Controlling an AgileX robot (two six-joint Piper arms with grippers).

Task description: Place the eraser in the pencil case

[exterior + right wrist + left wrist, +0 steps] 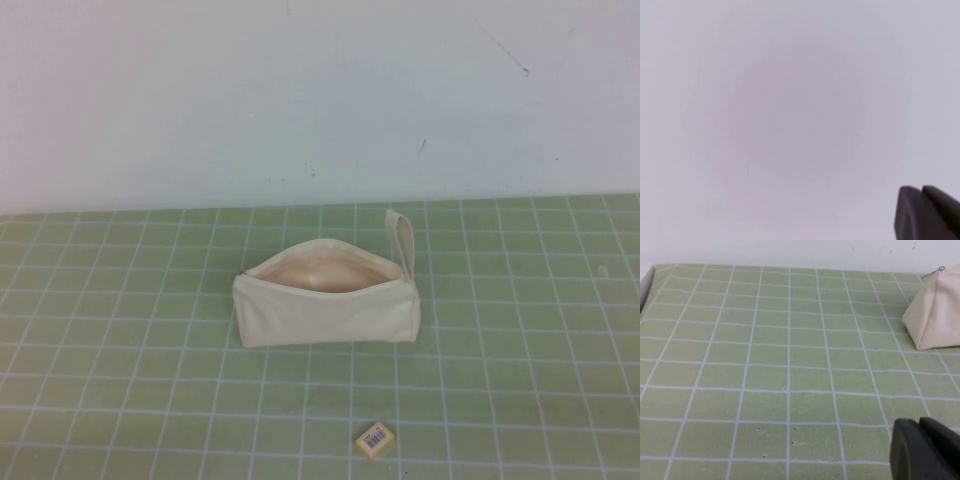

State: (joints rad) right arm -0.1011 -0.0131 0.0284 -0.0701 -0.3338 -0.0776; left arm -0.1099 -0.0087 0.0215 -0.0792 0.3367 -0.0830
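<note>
The cream-white pencil case (325, 297) lies mid-table with its zip open, peach lining showing, and its loop strap (402, 237) at the far right end. One end of it shows in the left wrist view (936, 315). The tiny yellow-tan eraser (376, 439) with a barcode label lies on the mat nearer than the case, apart from it. My left gripper (920, 432) is shut and empty, low over the mat away from the case. My right gripper (921, 192) is shut and empty, facing a plain white surface. Neither gripper shows in the high view.
A green mat with a white grid (150, 400) covers the table. A white wall (300, 100) stands behind the mat's far edge.
</note>
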